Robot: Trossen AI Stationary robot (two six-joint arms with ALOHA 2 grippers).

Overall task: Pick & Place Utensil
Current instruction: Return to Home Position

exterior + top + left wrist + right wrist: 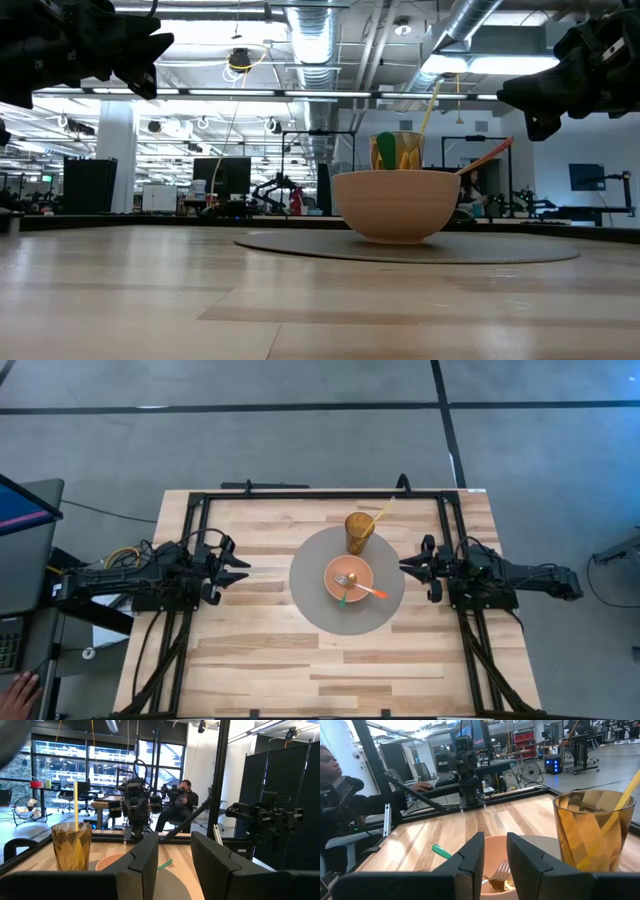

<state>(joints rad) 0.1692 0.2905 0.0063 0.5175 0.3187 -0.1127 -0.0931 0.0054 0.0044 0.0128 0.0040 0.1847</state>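
In the orange bowl at the gray mat's centre, the utensils are judged light, stiff, best pinched mid-handle. Beside the mat, left gripper and right gripper are held empty and slightly parted. At its far edge the brown cup is stood, yellow straw inside.

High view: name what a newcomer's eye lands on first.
The orange bowl sits on the round gray mat, utensils sticking out of it. Beside it on the mat stands the amber cup with a yellow straw. The left gripper and right gripper flank the mat, open and empty.
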